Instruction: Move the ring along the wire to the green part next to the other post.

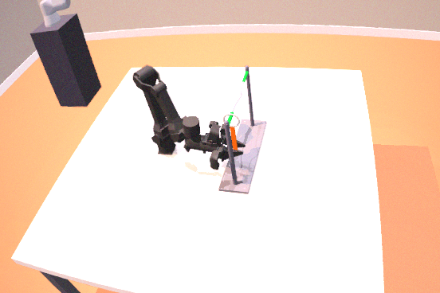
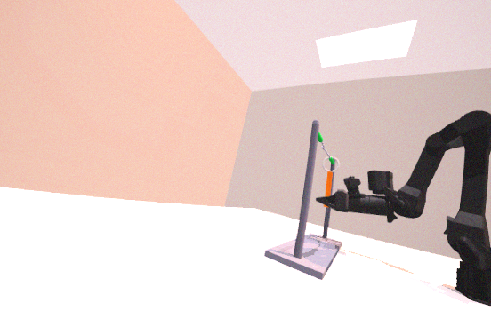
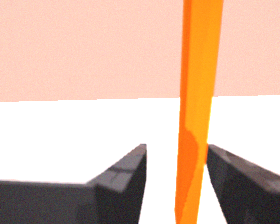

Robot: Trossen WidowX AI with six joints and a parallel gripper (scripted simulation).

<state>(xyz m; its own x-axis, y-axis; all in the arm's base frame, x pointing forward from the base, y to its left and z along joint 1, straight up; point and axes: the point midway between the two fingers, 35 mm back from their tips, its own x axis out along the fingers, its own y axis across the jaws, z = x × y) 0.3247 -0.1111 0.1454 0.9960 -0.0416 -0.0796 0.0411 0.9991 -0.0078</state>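
The ring [image 1: 237, 119] [image 2: 323, 163] hangs on the green wire part [image 1: 229, 119] [image 2: 332, 163] at the shorter post [image 1: 230, 158] [image 2: 327, 222]. Its orange handle [image 1: 233, 139] [image 2: 328, 184] [image 3: 197, 100] hangs straight down. My gripper [image 1: 239, 150] [image 2: 322, 200] [image 3: 176, 147] is open, with its fingers on either side of the handle's lower end. In the wrist view there is a gap at the left finger, and the right finger is very close to the handle. The thin grey wire [image 1: 238, 100] [image 2: 325, 151] rises to the other green part [image 1: 245, 76] [image 2: 319, 137] on the taller post [image 1: 250, 100] [image 2: 306, 190].
Both posts stand on a grey base plate [image 1: 248, 172] [image 2: 319, 266] on the white table [image 1: 311, 186]. A dark box [image 1: 65, 59] with a pale grey jointed arm on top sits beyond the table's back left corner. The arm's base [image 1: 161, 123] stands left of the plate.
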